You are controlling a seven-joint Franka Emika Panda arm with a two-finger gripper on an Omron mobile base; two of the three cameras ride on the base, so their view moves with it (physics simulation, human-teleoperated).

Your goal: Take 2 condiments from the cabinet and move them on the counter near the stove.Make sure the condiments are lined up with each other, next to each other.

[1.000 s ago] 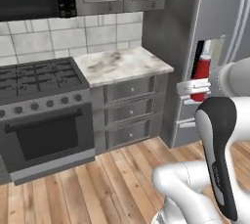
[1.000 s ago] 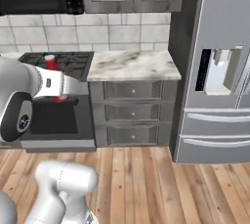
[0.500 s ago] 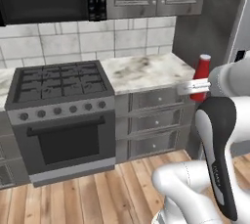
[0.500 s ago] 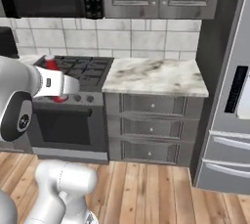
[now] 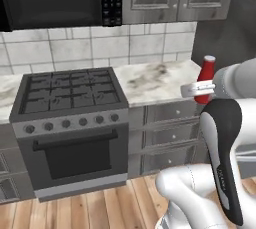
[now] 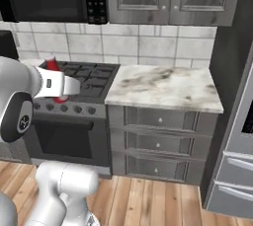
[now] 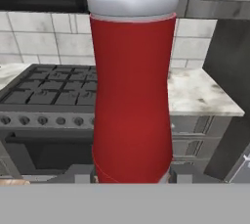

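Swung leftward, the base now faces the stove (image 5: pixel 70 103); the gripper (image 5: pixel 198 90) clamps the upright red squeeze bottle (image 7: pixel 132 91).

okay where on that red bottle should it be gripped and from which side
Grip the red bottle at its lower body, coming in level from the side, as the tool has it now. The bottle stands upright and slim, narrowing slightly at the waist, so its smooth sides suit closing fingers better than the capped top.
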